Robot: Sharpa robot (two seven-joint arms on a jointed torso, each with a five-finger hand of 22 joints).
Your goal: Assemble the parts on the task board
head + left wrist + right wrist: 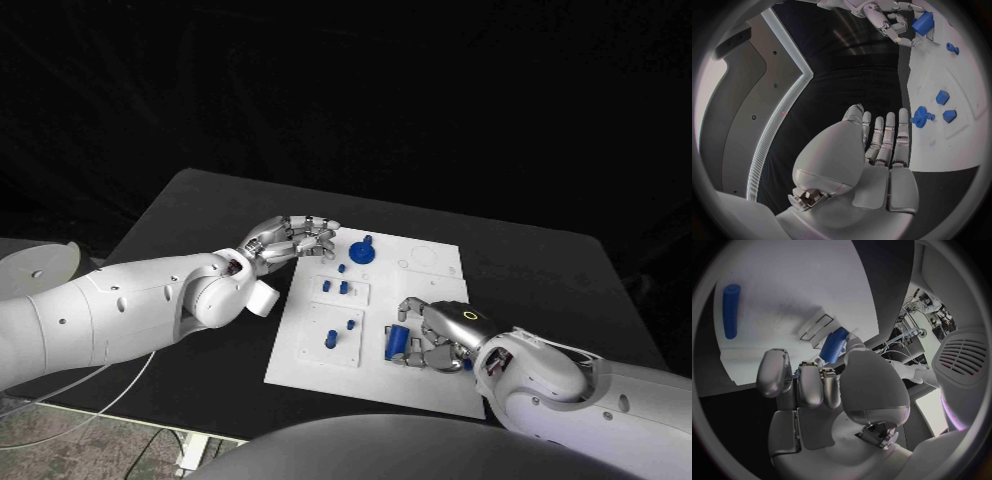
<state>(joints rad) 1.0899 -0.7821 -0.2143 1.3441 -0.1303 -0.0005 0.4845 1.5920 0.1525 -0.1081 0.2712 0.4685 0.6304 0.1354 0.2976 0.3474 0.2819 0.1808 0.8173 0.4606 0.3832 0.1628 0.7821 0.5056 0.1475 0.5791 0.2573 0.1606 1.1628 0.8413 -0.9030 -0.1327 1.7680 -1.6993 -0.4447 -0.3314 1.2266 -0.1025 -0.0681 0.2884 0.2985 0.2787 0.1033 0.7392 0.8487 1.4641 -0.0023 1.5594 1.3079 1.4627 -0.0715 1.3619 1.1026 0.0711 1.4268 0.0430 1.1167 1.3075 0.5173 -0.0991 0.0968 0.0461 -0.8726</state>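
Observation:
The white task board (433,385) lies in the middle of the black table. A blue gear (361,250) stands near its far edge, also seen as the gear (922,117). Several small blue pegs (330,340) stand or lie in its left half. My right hand (440,335) hovers over the board with its thumb and curled fingers round a blue cylinder (392,343), seen as the cylinder (834,346) beside the thumb. A second blue peg (731,310) lies apart on the board. My left hand (296,238) hovers at the board's far left corner, fingers (887,135) straight and holding nothing.
The black table (216,210) runs round the board on all sides. A white tag (267,297) hangs at my left wrist beside the board's left edge. White cables (130,385) trail off the table's near left side.

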